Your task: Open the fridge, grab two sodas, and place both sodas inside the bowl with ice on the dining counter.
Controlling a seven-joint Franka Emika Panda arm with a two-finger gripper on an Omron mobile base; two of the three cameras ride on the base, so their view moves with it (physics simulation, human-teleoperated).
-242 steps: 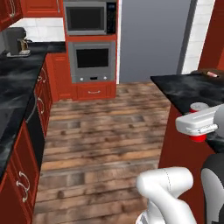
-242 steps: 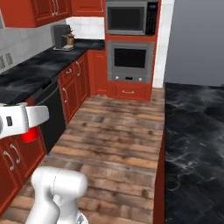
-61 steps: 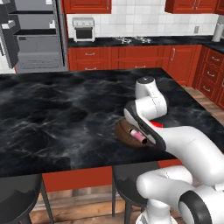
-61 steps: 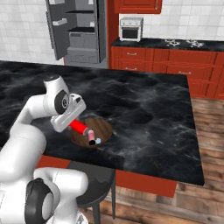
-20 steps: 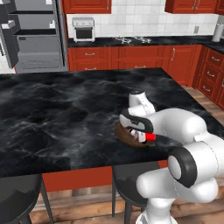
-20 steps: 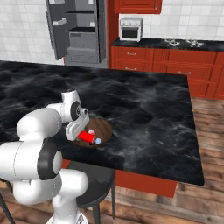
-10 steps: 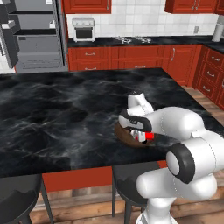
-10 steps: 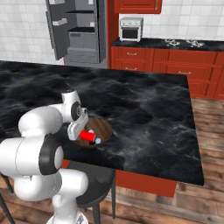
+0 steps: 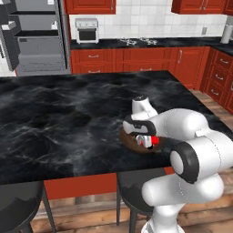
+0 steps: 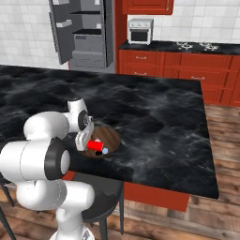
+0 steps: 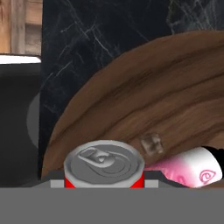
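On the black dining counter (image 9: 68, 113) sits the brown wooden bowl (image 10: 108, 136), also in the left base view (image 9: 132, 144). My gripper (image 10: 90, 142) is down in the bowl, shut on a red soda (image 10: 96, 146). In the hand view the soda's grey top (image 11: 104, 159) faces me between my fingertips. A second soda (image 11: 192, 168) looks pale pink and lies on its side in the bowl (image 11: 166, 96). The small ice cube (image 11: 151, 143) rests on the wood beside it, also pale blue at the bowl's near rim (image 10: 105, 150). The grey fridge (image 10: 84, 33) stands open at the back.
A black stool (image 10: 101, 190) stands under the counter's near edge below the bowl, and others (image 9: 18, 205) to the left. Red cabinets with a stove (image 9: 136, 41) and a small oven (image 10: 140, 24) line the back wall. Wood floor lies right of the counter (image 10: 225, 140).
Three seconds ago the arm was higher; it has come down and put the soda into the bowl. Over the last second the hand barely shifted and its grip stayed the same.
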